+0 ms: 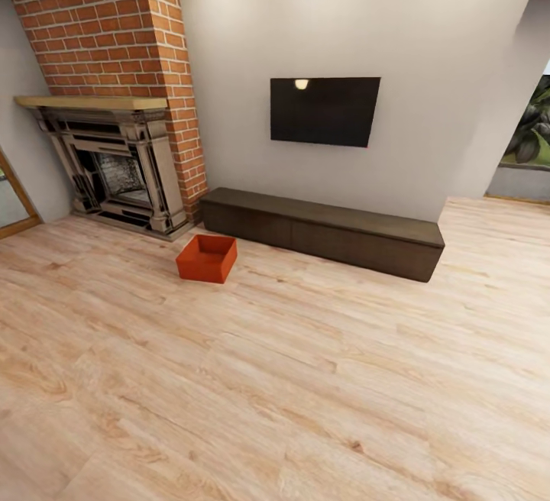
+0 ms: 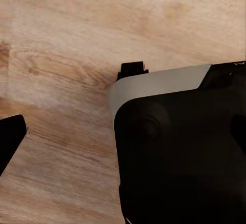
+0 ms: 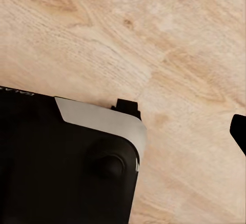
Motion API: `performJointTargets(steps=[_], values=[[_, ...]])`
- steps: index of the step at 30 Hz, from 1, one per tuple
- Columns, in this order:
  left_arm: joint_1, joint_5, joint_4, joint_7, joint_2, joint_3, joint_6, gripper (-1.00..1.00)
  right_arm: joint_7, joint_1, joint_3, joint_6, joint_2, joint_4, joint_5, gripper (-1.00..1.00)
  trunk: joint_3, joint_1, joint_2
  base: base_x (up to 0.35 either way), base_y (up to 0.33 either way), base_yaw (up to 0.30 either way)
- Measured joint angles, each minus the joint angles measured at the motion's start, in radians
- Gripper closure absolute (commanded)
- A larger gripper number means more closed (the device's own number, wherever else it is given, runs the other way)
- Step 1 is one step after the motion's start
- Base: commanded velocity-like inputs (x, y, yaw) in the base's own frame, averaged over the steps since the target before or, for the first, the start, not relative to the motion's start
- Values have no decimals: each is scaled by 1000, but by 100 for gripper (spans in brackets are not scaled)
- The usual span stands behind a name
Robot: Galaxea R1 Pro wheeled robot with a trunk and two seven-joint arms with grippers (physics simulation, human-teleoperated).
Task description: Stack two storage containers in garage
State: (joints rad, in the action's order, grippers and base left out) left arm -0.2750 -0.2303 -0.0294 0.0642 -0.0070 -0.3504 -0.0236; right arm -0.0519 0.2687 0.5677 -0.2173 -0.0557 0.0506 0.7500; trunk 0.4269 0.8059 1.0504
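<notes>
Your orange-red storage container (image 1: pixel 206 258) sits on wood flooring (image 1: pixel 305 379) by the fireplace (image 1: pixel 114 172); likely light, thin-walled, so grip opposite rims. Both grippers appear open.

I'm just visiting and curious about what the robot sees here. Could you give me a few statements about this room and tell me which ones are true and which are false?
1. An orange-red storage container sits on the wood-plank floor in front of the long dark cabinet. True.
2. The container has a lid on it. False: it is open at the top, and its inside shows.
3. The black TV hangs on the grey wall above the cabinet. True.
4. The brick fireplace stands to the right of the TV. False: it stands to the left of it in the head view.
5. The container rests on top of the cabinet. False: it is on the floor, near the cabinet's left end.
</notes>
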Motion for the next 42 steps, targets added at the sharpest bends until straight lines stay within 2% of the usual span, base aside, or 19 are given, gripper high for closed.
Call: performJointTargets(steps=[42], values=[[0, 0, 0, 0, 1, 0, 0, -100, 0, 0, 0, 0, -2, 0, -2, -100, 0, 0, 0, 305, 200, 0]])
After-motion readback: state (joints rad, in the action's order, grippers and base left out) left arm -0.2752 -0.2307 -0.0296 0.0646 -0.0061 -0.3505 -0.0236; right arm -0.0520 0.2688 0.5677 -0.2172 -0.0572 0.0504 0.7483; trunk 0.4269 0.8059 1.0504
